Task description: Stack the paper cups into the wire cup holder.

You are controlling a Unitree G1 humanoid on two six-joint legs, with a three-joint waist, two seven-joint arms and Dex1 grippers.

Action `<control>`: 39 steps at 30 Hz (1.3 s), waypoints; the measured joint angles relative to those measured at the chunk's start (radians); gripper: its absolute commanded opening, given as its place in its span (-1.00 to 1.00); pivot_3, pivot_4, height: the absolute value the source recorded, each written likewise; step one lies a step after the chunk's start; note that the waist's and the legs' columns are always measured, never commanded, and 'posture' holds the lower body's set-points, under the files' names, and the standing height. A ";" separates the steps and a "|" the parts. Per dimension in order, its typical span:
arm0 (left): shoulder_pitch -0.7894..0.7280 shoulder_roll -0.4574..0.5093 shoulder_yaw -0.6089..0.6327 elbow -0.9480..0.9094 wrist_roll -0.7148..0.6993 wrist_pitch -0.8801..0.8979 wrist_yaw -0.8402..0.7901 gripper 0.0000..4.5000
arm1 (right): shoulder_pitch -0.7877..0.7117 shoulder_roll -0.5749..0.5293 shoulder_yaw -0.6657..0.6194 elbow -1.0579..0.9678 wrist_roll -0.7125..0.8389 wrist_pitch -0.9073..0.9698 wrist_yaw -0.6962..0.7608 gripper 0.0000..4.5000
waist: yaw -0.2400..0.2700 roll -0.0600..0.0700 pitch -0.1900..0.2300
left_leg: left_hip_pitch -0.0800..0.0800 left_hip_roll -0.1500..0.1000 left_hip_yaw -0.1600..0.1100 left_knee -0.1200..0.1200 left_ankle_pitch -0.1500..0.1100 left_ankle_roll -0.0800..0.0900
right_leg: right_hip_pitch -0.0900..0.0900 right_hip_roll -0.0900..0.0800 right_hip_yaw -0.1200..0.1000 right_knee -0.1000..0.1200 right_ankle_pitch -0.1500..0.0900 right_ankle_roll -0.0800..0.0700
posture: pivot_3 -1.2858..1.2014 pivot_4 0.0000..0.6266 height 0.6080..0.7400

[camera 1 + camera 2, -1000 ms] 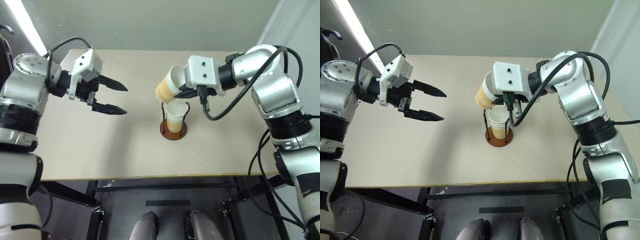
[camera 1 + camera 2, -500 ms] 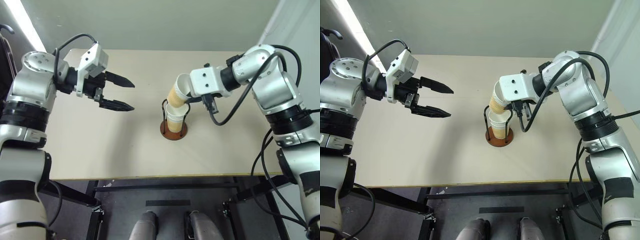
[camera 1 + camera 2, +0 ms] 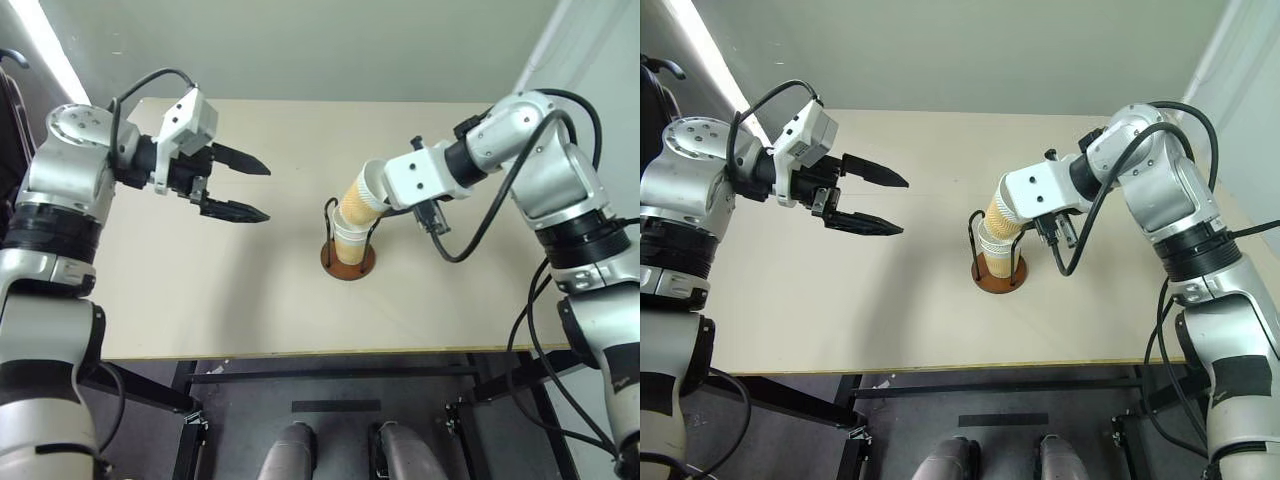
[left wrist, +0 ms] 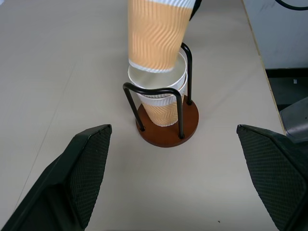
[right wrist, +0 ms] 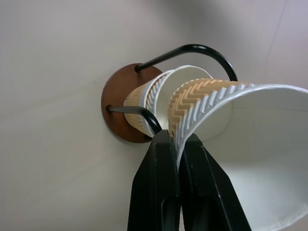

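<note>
The wire cup holder (image 3: 347,262), a rust-brown disc with two black wire loops, stands mid-table with two nested paper cups (image 4: 163,103) upright inside it. A third paper cup (image 3: 358,195) hangs tilted above, its tan bottom dipping into the upper seated cup's mouth. My right gripper (image 5: 179,144) is shut on this cup's rim wall, one finger inside and one outside. Well to the left of the holder, my left gripper (image 3: 244,190) hovers above the table, open and empty, its fingers (image 4: 82,166) pointing toward the holder.
The pale tabletop (image 3: 230,290) has free room all around the holder. Its front edge (image 3: 300,355) runs just above a dark floor and frame. A grey wall rises behind the table's far edge.
My right gripper has tipped the held cup from nearly sideways toward upright and lowered it, so its bottom now enters the upper seated cup. The left arm has risen slightly and then held still.
</note>
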 measured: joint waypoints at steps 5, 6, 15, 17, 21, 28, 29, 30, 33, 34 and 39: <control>0.002 0.000 0.006 0.000 0.001 -0.001 0.000 1.00 | -0.001 0.025 0.029 0.028 -0.031 -0.057 0.000 -0.97 | 0.000 0.000 0.000 | 0.000 0.000 0.000 0.000 0.000 0.000 | 0.000 0.000 0.000 0.000 0.000 0.000 | 0.03 -0.52 1.00; 0.003 0.000 0.008 0.000 0.002 -0.001 0.000 1.00 | -0.001 0.025 0.030 0.029 -0.036 -0.066 0.000 -0.97 | 0.001 0.000 0.000 | 0.000 0.000 0.000 0.000 0.000 0.000 | 0.000 0.000 0.000 0.000 0.000 0.000 | 0.03 -0.52 1.00; 0.008 0.000 0.020 0.000 0.004 -0.001 0.000 1.00 | -0.011 0.036 0.037 0.068 -0.078 -0.121 -0.001 -0.81 | 0.000 0.000 0.000 | 0.000 0.000 0.000 0.000 0.000 0.000 | 0.000 0.000 0.000 0.000 0.000 0.000 | 0.03 -0.52 1.00; 0.008 0.000 0.020 0.000 0.005 -0.001 0.000 1.00 | -0.019 0.052 0.037 0.070 -0.076 -0.111 -0.001 -0.58 | 0.000 0.000 0.000 | 0.000 0.000 0.000 0.000 0.000 0.000 | 0.000 0.000 0.000 0.000 0.000 0.000 | 0.03 -0.52 1.00; 0.008 -0.003 0.020 0.000 0.011 -0.002 0.000 1.00 | -0.037 0.102 0.026 0.068 -0.044 -0.031 -0.006 0.04 | -0.001 0.000 0.000 | 0.000 0.000 0.000 0.000 0.000 0.000 | 0.000 0.000 0.000 0.000 0.000 -0.001 | 0.03 -0.52 1.00; 0.011 -0.008 0.024 0.001 0.023 -0.003 0.000 1.00 | -0.051 0.131 -0.041 0.045 0.042 0.129 -0.030 0.50 | 0.001 0.000 0.000 | 0.000 0.000 0.000 0.000 0.000 0.000 | 0.001 0.000 0.000 0.000 -0.003 -0.006 | 0.03 -0.52 1.00; 0.011 -0.020 0.039 0.009 0.025 -0.002 0.000 1.00 | -0.052 0.133 -0.063 0.041 0.059 0.167 -0.047 0.50 | 0.001 0.000 0.000 | 0.000 0.000 0.000 0.000 0.001 0.000 | 0.001 0.000 0.000 0.000 -0.003 -0.006 | 0.03 -0.52 1.00; 0.011 -0.031 0.052 0.015 0.026 -0.002 0.000 1.00 | -0.053 0.134 -0.082 0.037 0.073 0.195 -0.061 0.50 | 0.002 0.000 0.000 | 0.000 0.000 0.000 0.000 0.001 -0.001 | 0.001 0.000 0.000 0.000 -0.003 -0.006 | 0.03 -0.52 1.00; 0.011 -0.079 0.111 0.043 0.035 0.010 0.013 1.00 | -0.043 0.130 -0.185 0.022 0.138 0.335 -0.139 0.50 | 0.003 0.000 0.000 | 0.000 0.000 0.000 0.001 0.003 -0.003 | 0.001 0.000 0.000 0.000 -0.003 -0.006 | 0.03 -0.52 1.00; 0.011 -0.091 0.130 0.049 0.039 0.010 0.026 1.00 | -0.029 0.126 -0.220 0.017 0.157 0.377 -0.167 0.50 | 0.004 0.000 0.000 | 0.000 0.000 0.000 0.001 0.003 -0.004 | 0.002 0.000 0.000 0.000 -0.003 -0.006 | 0.03 -0.52 1.00; 0.011 -0.139 0.220 0.086 0.064 0.013 0.125 1.00 | 0.131 0.099 -0.339 0.028 0.204 0.475 -0.325 0.50 | 0.006 0.000 0.000 | 0.004 0.000 0.000 0.001 0.004 -0.005 | 0.006 0.000 0.000 -0.001 0.001 0.002 | 0.03 -0.52 1.00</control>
